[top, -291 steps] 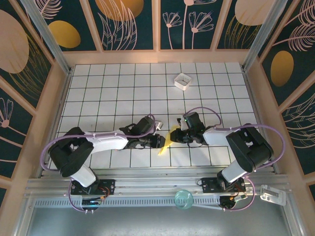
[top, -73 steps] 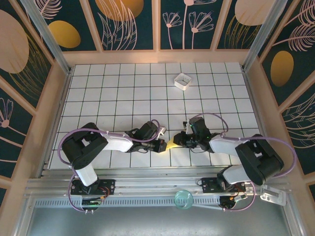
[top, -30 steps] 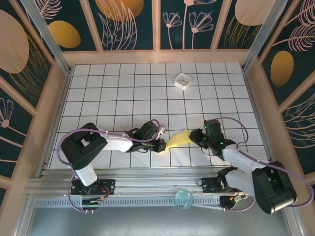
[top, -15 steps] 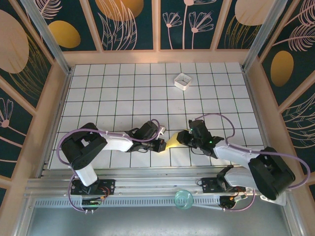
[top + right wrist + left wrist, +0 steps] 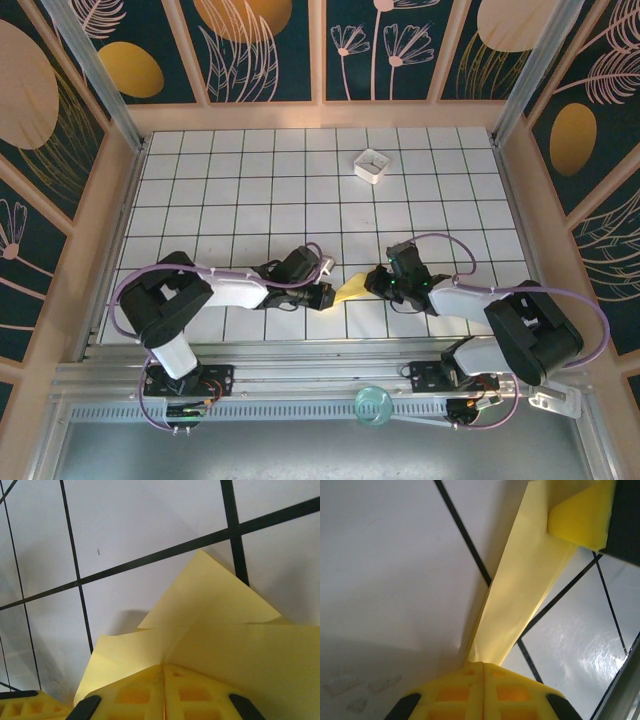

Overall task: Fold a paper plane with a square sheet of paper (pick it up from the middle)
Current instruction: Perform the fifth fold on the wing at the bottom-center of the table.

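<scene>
We hold the paper (image 5: 350, 290) between the left end effector (image 5: 326, 296), clamped on one end, and the right end effector (image 5: 376, 283), clamped on the other, and we judge it mostly folded into a narrow dart, with only the last creases left.

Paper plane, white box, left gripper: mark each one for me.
paper plane (image 5: 352, 289), top external view, middle of the yellow folded strip.
white box (image 5: 371, 166), top external view, its bare inner floor.
left gripper (image 5: 483, 672), left wrist view, seam where its shut yellow pads meet.
</scene>
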{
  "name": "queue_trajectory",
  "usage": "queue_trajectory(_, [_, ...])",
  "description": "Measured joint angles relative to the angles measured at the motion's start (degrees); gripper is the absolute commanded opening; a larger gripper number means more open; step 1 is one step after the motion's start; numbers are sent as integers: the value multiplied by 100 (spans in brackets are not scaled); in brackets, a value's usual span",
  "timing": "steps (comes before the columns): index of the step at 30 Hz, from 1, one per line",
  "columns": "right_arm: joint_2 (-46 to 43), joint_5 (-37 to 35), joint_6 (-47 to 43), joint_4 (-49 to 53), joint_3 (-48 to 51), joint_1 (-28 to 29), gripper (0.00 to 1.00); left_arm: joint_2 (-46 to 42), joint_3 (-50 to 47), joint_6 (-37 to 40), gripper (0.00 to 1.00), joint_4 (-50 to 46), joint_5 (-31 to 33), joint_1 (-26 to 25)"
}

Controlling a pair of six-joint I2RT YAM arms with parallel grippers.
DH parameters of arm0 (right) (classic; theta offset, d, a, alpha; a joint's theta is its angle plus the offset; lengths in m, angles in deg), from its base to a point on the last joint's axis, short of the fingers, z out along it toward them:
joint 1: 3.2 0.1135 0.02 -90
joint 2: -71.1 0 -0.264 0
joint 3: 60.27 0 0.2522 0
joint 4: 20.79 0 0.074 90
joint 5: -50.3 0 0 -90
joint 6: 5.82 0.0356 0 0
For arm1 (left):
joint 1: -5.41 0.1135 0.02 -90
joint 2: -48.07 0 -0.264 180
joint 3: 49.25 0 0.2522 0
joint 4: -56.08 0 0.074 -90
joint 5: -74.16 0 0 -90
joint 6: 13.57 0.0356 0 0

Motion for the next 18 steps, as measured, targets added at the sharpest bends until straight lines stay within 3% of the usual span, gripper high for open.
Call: queue_trajectory(18, [72, 306, 22, -28, 0, -232, 5, -337, -271, 389, 3, -297, -44, 0])
